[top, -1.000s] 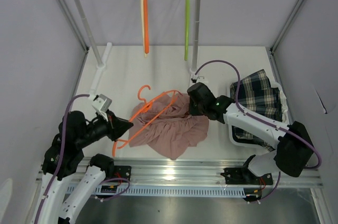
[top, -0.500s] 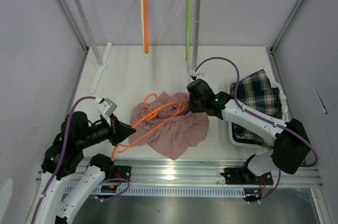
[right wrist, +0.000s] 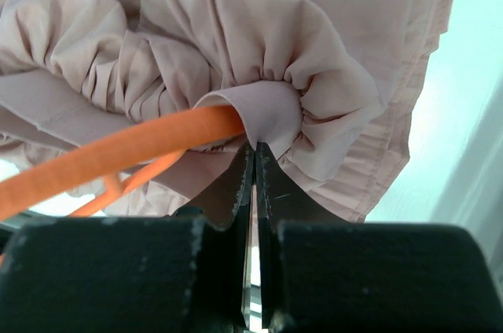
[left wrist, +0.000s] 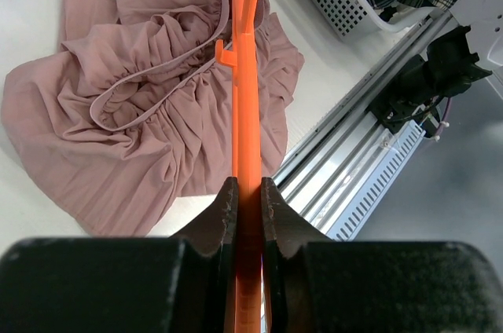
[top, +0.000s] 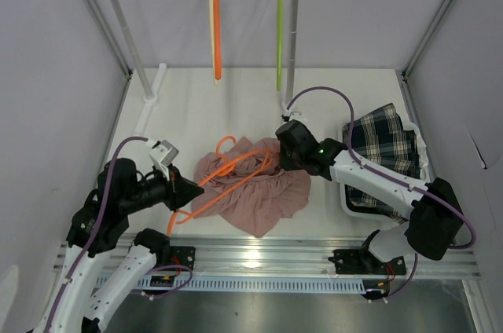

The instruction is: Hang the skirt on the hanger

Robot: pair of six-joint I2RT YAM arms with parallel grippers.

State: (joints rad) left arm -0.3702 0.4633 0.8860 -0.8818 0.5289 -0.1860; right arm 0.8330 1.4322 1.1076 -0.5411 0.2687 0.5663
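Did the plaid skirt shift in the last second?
No. The plaid skirt lies in the same place in the white basket at the table's right edge, and its outline against the basket rim is unchanged.

1. Pink garment (left wrist: 141,137): soft, matt, gathered cloth.
2. Orange hanger (left wrist: 245,113): smooth, slightly glossy plastic.
3. Plaid skirt (top: 385,144): matt woven cloth, in a white perforated plastic basket (left wrist: 338,11).
4. Near rail (top: 259,254): shiny brushed metal.

Left claw (left wrist: 248,192) is pinched nearly closed, right claw (right wrist: 253,156) seemingly fully closed, both arms angled inward.
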